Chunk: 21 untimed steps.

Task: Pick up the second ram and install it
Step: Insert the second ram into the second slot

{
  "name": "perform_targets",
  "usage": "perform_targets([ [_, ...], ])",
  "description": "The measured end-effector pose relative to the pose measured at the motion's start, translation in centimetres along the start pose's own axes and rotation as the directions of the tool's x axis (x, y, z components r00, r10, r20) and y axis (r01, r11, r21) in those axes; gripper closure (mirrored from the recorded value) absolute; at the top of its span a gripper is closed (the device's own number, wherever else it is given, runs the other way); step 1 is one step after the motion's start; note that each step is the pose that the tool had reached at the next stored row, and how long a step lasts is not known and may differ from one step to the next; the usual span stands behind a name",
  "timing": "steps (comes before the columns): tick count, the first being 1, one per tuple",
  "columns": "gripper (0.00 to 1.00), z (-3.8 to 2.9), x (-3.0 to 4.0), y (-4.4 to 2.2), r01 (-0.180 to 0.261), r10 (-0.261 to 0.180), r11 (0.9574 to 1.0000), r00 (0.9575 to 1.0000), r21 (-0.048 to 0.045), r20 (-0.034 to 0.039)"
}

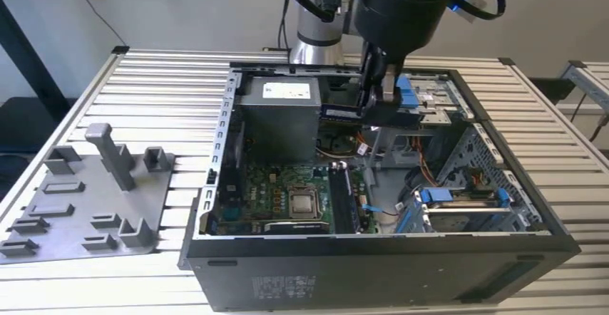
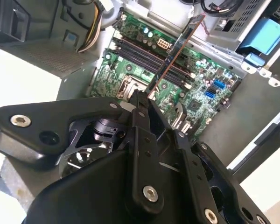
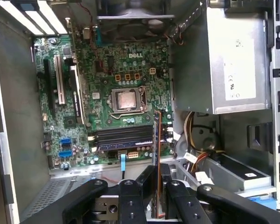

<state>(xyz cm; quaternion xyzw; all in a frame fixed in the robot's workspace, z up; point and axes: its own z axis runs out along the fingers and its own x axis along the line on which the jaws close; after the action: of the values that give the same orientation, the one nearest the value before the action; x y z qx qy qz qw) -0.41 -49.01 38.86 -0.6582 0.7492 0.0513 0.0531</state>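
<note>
Dark blue and edge-on to both wrist cameras, the second ram (image 3: 157, 140) hangs in the air above the open computer case (image 1: 381, 258), clamped between the fingers of the pincer (image 3: 157, 186). In the exterior view the card (image 1: 341, 113) shows as a dark strip held level under the pincer (image 1: 381, 105), over the half of the case nearer the tabletop's far edge and just beside the grey power supply (image 1: 276, 115). In the second wrist view the ram (image 2: 178, 51) juts out from the closed pincer (image 2: 156, 105) towards the green motherboard (image 2: 186, 79) without touching it. In the first wrist view its free end lies over the dark memory slots (image 3: 121, 137), next to the square processor socket (image 3: 126, 100). The case fills the middle of the slatted metal tabletop (image 1: 162, 87). A grey fixture tray (image 1: 85, 201) with upright posts lies near the tabletop's edge on the exterior view's left, well apart from the card.
</note>
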Motion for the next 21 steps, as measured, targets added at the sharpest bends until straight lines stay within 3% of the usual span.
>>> perform_targets([
  [5, 0.83, 0.1, 0.02, 0.0, -0.057, 0.057, 0.9983, 0.9984, 0.0088, -0.001],
  [10, 0.83, 0.21, 0.03, 0.0, -0.115, 0.115, 0.9932, 0.9934, 0.0179, -0.0025],
  [13, 0.83, 0.27, 0.04, 0.0, -0.148, 0.149, 0.9886, 0.9889, 0.0238, -0.0051],
  [17, 0.83, 0.34, 0.05, 0.0, -0.183, 0.183, 0.9827, 0.983, 0.0322, -0.0147],
  [21, 0.83, 0.41, 0.06, 0.0, -0.235, 0.236, 0.971, 0.9716, 0.0406, -0.0144],
])
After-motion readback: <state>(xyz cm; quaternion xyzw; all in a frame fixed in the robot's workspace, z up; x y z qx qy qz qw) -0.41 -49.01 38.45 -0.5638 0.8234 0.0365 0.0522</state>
